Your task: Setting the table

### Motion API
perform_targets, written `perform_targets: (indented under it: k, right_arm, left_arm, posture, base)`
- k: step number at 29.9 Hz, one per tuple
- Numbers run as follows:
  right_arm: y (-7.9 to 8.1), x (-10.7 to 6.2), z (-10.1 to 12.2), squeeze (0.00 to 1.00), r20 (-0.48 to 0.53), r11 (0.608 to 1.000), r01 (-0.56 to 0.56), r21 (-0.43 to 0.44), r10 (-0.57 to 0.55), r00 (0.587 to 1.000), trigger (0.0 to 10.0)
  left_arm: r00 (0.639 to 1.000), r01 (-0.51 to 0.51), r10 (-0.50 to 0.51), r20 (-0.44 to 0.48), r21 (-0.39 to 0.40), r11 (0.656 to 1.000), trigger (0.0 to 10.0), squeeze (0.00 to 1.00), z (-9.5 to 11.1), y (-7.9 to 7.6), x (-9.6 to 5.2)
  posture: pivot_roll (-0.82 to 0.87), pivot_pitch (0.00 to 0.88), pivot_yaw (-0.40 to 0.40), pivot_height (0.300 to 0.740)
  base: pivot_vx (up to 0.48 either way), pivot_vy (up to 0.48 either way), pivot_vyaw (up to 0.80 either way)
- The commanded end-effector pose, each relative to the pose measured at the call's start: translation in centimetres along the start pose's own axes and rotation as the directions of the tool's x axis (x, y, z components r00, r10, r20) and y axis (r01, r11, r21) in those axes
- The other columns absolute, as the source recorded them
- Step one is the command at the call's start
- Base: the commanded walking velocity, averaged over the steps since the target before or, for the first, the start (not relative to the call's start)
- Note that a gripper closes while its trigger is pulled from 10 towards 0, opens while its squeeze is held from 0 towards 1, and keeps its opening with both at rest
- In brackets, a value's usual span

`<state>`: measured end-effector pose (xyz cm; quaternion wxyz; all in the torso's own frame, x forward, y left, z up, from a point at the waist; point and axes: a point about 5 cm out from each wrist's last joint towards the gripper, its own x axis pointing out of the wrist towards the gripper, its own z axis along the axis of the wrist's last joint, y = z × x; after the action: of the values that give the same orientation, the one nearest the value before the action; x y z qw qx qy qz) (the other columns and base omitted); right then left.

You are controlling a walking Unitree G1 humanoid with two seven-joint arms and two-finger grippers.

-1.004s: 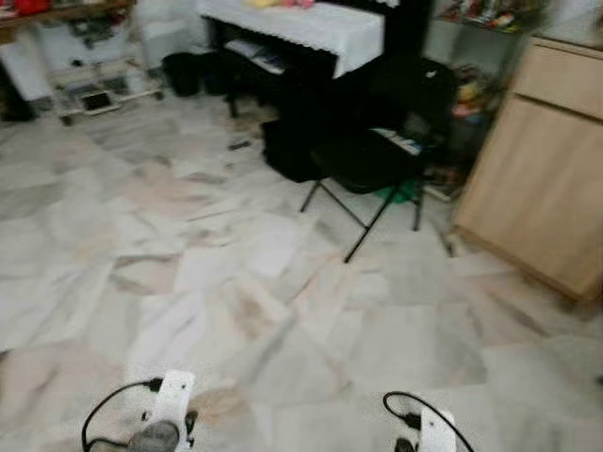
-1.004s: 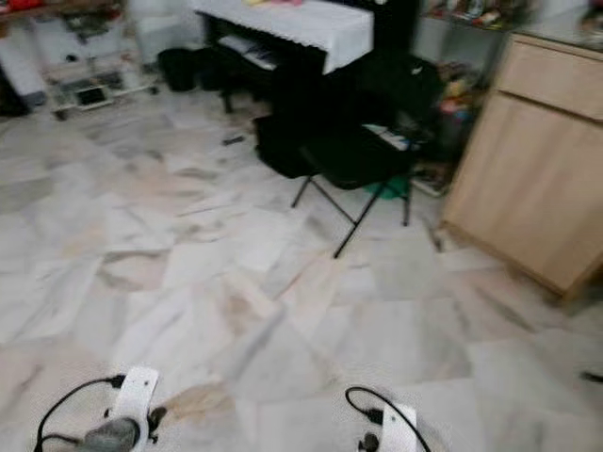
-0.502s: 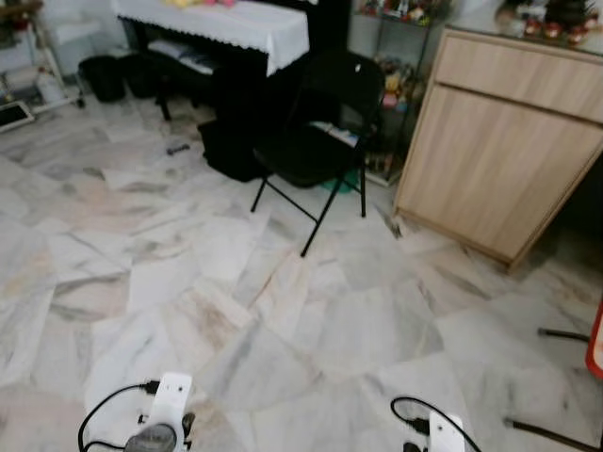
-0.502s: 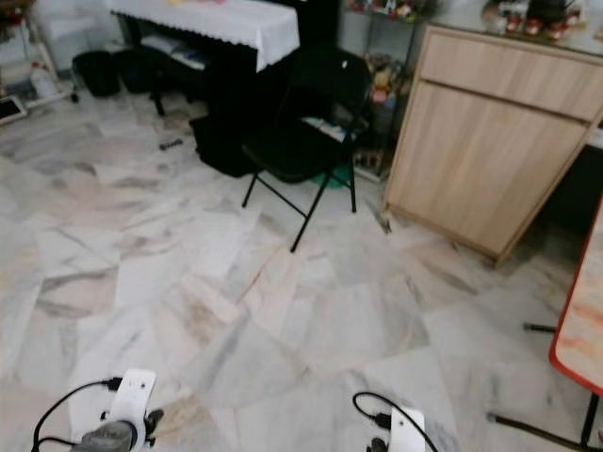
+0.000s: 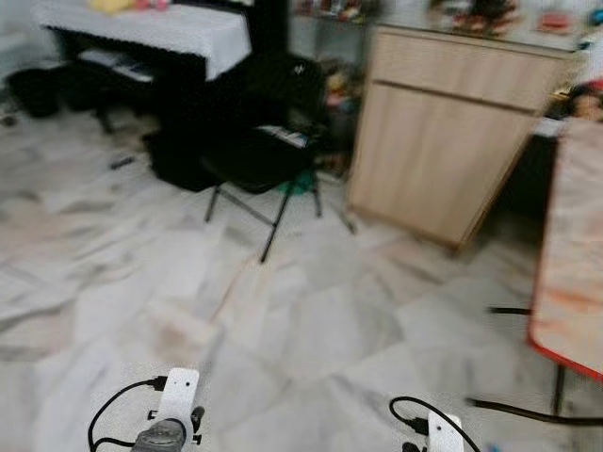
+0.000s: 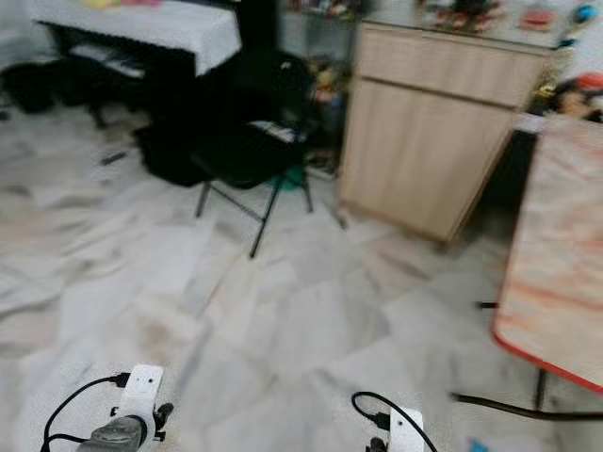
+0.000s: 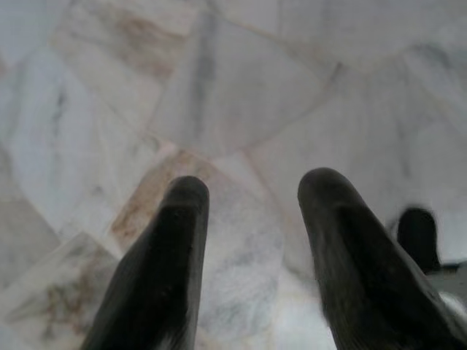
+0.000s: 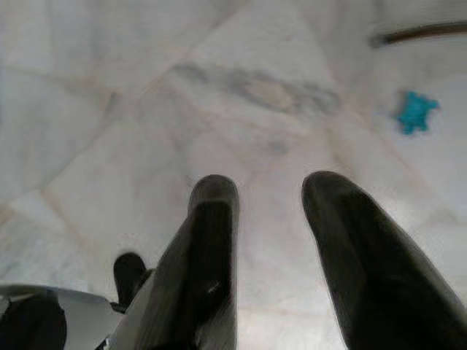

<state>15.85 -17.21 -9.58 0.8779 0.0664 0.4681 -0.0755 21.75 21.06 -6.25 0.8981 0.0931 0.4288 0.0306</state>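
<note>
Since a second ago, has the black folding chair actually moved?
No. The chair keeps its place beside the wooden cabinet; the camera has turned right.

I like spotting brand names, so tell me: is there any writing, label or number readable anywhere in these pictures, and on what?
None can be read.
Wooden cabinet: plain front, no writing.
Small items on the cabinet top: too blurred to read.
Booklet on the black folding chair: too blurred to tell.
White cloth: no lettering visible.
</note>
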Motion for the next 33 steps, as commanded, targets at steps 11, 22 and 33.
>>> perform_targets:
  k: [11, 22, 33]
  right_arm:
    - [1.2, -0.1, -0.8, 0.00, -0.021, 1.000, -0.016, -0.016, 0.015, 1.000, 10.0]
    - [0.9, -0.1, -0.7, 0.00, -0.021, 1.000, -0.016, -0.017, 0.016, 1.000, 10.0]
    - [0.7, -0.1, -0.5, 0.00, -0.010, 0.999, -0.017, -0.030, 0.017, 1.000, 10.0]
  left_arm:
    - [1.000, -0.011, 0.011, -0.010, -0.015, 1.000, 10.0, 0.00, -0.3, 0.5, -0.1]
    - [1.000, -0.012, 0.011, -0.010, -0.022, 1.000, 10.0, 0.00, -0.3, 0.4, 0.0]
    - [1.000, -0.013, 0.012, -0.013, -0.031, 0.999, 10.0, 0.00, -0.4, 0.3, 0.0]
  posture:
    - [0.04, 0.000, 0.013, 0.740]
    - [0.04, 0.000, 0.010, 0.740]
    - [0.04, 0.000, 0.004, 0.740]
  base:
    - [0.000, 0.000, -0.60]
    - [0.000, 0.000, -0.60]
    - [0.000, 0.000, -0.46]
